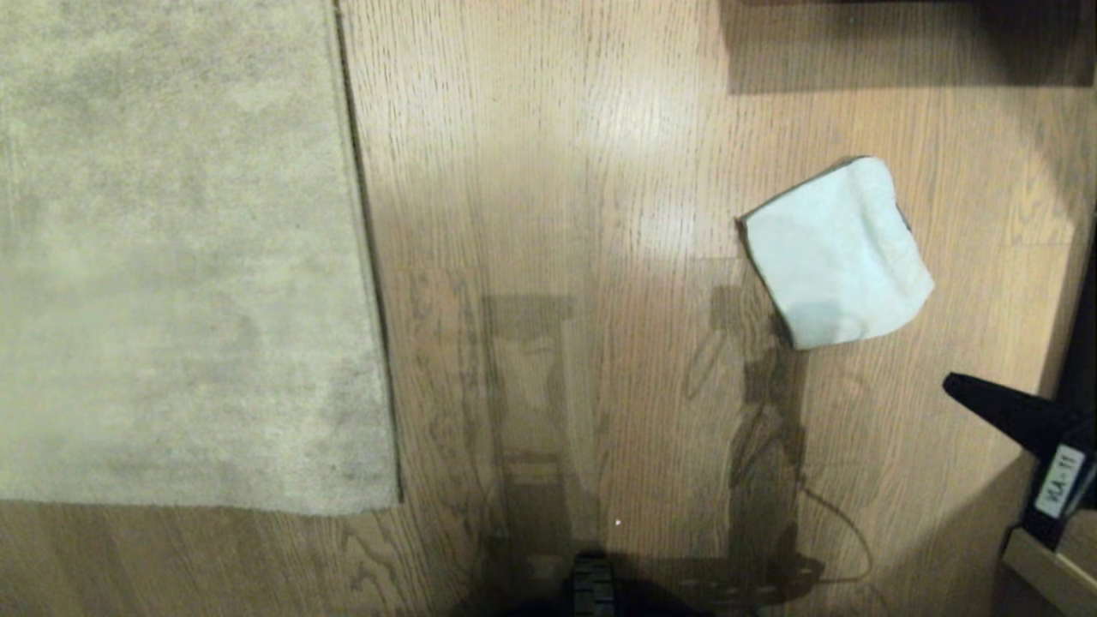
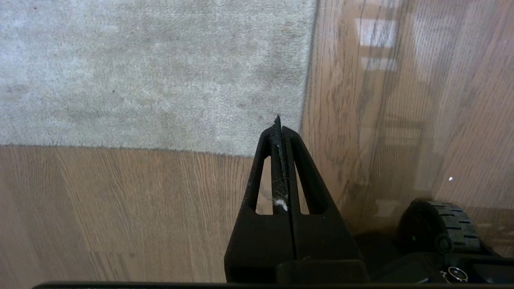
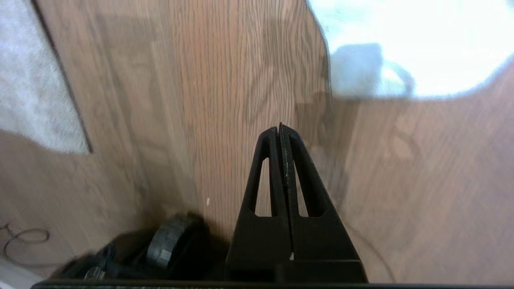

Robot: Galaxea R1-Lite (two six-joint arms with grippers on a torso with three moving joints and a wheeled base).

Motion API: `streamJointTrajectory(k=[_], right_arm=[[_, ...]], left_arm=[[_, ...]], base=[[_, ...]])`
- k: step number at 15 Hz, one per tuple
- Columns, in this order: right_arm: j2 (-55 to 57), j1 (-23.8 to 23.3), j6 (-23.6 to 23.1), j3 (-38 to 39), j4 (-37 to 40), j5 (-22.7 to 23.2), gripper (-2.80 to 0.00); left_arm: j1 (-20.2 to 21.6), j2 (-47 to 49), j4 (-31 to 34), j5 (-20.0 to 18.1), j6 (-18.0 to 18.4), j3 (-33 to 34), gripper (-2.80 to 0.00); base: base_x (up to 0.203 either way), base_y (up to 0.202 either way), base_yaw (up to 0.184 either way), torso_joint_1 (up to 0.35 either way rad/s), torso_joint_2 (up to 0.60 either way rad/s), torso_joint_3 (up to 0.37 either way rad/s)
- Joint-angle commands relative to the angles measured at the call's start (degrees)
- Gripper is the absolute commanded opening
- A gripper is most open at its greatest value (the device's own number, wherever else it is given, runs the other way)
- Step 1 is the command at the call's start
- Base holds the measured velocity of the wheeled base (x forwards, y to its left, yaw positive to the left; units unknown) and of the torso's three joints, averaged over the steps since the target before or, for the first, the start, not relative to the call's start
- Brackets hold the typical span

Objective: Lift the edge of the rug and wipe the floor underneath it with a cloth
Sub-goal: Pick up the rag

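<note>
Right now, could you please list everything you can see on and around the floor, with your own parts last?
rug: one, mottled grey-beige, lying flat at the robot's left; its rug edge and near corner rest on the planks.
floor: light brown wood grain, slight sheen, all around.
cloth: one, pale blue-green with dark edging, flat on the floor to the right, apart from the rug.
dark furniture: one, far right, only its lower part visible.
wheel: one, black, the robot's base.
left gripper: black, shut, empty, over the rug corner.
right gripper: black, shut, empty, near the cloth.
</note>
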Motion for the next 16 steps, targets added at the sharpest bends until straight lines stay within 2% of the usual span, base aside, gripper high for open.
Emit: streamJointTrajectory(k=[1, 4, 12, 16], right_arm=[[10.7, 0.1, 0.0, -1.8, -6.1, 0.3, -2.8], [14.0, 0.1, -0.1, -4.6, -7.6, 0.5, -2.8], [17.7, 1.1, -0.3, -4.1, -7.7, 0.9, -2.8], [22.1, 1.6, -0.4, -4.2, -11.6, 0.8, -2.8]], left_arm=[[0.0, 0.0, 0.0, 0.0, 0.0, 0.0, -2.8], [0.0, 0.0, 0.0, 0.0, 0.0, 0.0, -2.8], [0.0, 0.0, 0.0, 0.0, 0.0, 0.0, -2.8], [0.0, 0.0, 0.0, 0.0, 0.0, 0.0, -2.8]], base=[[0.0, 0.0, 0.0, 0.0, 0.0, 0.0], [0.0, 0.0, 0.0, 0.0, 0.0, 0.0], [0.0, 0.0, 0.0, 0.0, 0.0, 0.0], [0.0, 0.0, 0.0, 0.0, 0.0, 0.0]])
